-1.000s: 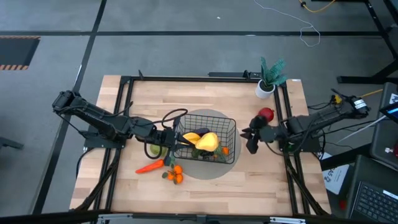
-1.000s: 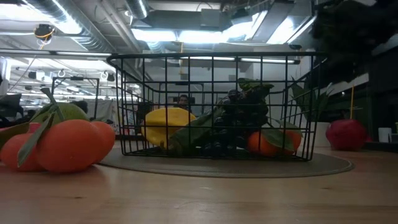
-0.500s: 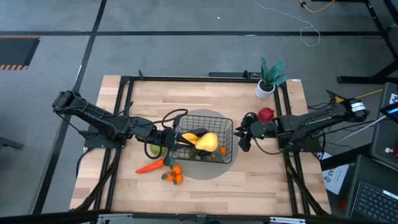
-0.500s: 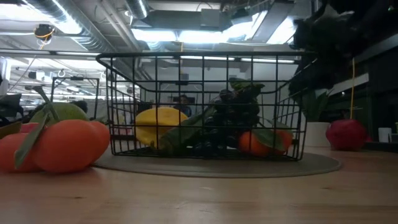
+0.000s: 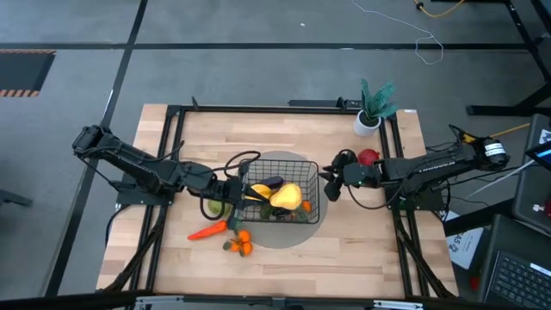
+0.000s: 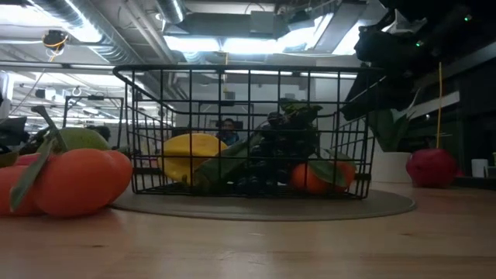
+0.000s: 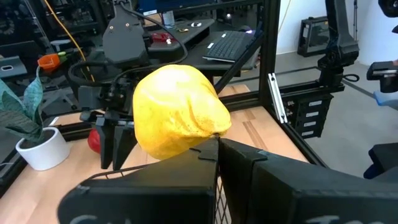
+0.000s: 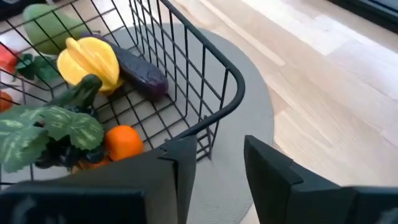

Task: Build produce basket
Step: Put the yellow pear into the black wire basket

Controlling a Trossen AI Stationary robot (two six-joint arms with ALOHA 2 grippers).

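Observation:
The black wire basket [image 5: 280, 196] stands on a grey round mat [image 5: 320, 222] and holds a yellow piece [image 8: 90, 59], a dark eggplant [image 8: 140, 68], a small orange [image 8: 124, 142] and leafy grapes [image 8: 56, 134]. My left gripper [image 5: 238, 191] is shut on a yellow pear above the basket. My right gripper [image 5: 331, 184] hangs open just off the basket's right corner [image 8: 235, 87], touching nothing that shows. On the table to the basket's left lie a green pear [image 5: 213, 207], a carrot [image 5: 207, 231] and small oranges [image 5: 241, 243]. A red apple [image 5: 368, 158] sits to the right. My left gripper pinches the yellow pear by its narrow end between its two fingers. The fingers come in level from the table's left. The basket stands upright with its bottom on the mat.
A teal potted plant [image 5: 374, 103] in a white pot stands at the far right corner. A black cable loop [image 5: 241, 161] lies by the basket's far left corner. Black frame rails [image 5: 176, 172] run along the table's sides. Bare wood lies near the front right.
My right gripper has moved toward the table's left, up to the basket's right corner, staying open. The basket, with the mat, has slid a little toward the table's left.

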